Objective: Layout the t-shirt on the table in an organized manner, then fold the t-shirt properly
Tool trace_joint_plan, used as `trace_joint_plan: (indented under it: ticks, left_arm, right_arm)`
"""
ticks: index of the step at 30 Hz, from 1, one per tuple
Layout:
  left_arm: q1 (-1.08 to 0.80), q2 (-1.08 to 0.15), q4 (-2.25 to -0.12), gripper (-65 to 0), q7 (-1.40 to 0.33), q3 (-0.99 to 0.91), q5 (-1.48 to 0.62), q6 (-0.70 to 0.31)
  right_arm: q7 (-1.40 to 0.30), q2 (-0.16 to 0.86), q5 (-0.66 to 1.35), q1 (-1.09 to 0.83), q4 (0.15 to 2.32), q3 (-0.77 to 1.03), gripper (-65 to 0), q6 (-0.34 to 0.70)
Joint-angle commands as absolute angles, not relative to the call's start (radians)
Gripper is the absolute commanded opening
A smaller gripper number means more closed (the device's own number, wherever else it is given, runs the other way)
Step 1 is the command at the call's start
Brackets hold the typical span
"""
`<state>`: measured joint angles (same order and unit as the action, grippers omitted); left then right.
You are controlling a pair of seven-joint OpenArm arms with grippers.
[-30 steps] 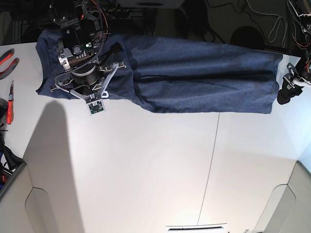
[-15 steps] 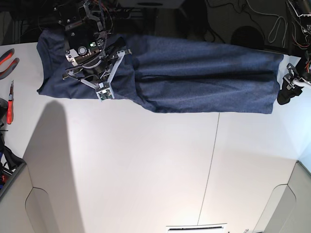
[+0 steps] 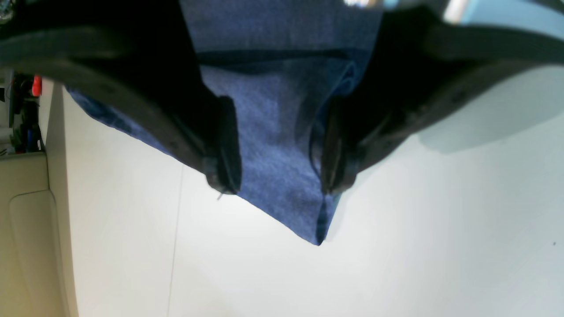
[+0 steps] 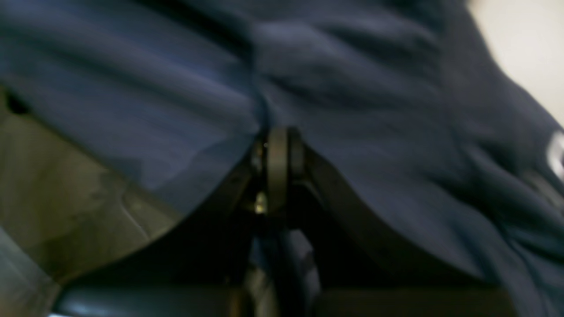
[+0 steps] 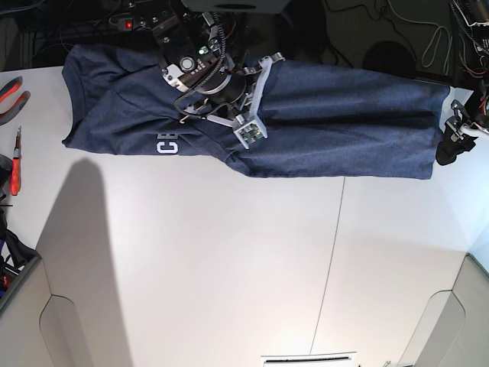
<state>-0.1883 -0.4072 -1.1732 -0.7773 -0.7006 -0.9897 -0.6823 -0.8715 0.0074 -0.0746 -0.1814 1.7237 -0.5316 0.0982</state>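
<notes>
The dark navy t-shirt [image 5: 344, 122] lies stretched sideways along the far edge of the white table [image 5: 229, 267]. White letters [image 5: 166, 145] show on its left part. My right gripper [image 5: 218, 95] sits over the shirt's left-middle. In the right wrist view its fingers [image 4: 277, 145] are shut on bunched fabric of the t-shirt [image 4: 374, 110]. My left gripper [image 5: 451, 145] is at the shirt's right end. In the left wrist view this gripper [image 3: 277, 185] is open, and a pointed corner of the t-shirt [image 3: 273, 132] lies between and below its fingers.
Red-handled pliers [image 5: 11, 92] and a red screwdriver [image 5: 15, 172] lie at the table's left edge. Cables [image 5: 428, 38] hang beyond the far edge. A thin dark seam [image 5: 332, 252] crosses the tabletop. Beige panels [image 5: 69, 329] flank the near corners.
My right arm has travelled rightward over the shirt with fabric in its grip, and white lettering on the shirt's left part has come into view. The left arm has stayed put.
</notes>
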Motion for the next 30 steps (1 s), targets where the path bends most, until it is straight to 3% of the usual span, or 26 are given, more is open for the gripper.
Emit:
trace_joint_plan:
  ticks: [1,10,15,22,30]
  left_arm:
    - [-0.183,-0.429,-1.189,-31.9,-0.759,-0.706,-1.013,-0.698]
    - [-0.183,-0.429,-1.189,-31.9,-0.751,-0.706,-1.013,-0.698]
    - [-0.183,-0.429,-1.189,-31.9,-0.751,-0.706,-1.013,-0.698]
    - [-0.183,-0.429,-1.189,-31.9,-0.751,-0.706,-1.013,-0.698]
    - [-0.184,-0.429,-1.189,-31.9,-0.699,-0.706,-1.013,-0.698]
  right_arm:
    - [-0.847,-0.005,-0.070,-0.172,1.740,-0.546,-65.0,0.110]
    - [-0.831,-0.019,-0.091,-0.155,1.740,-0.583,-65.0,0.136]
    - [-0.877,-0.010,-0.234,-0.136,1.794,-0.574,-65.0,0.075]
    - [-0.949,0.092,-0.258,-0.137,1.935,-0.521,-65.0,0.047]
    - [-0.945,0.158,-0.187,-0.164,1.925,-0.331,-65.0,0.062]
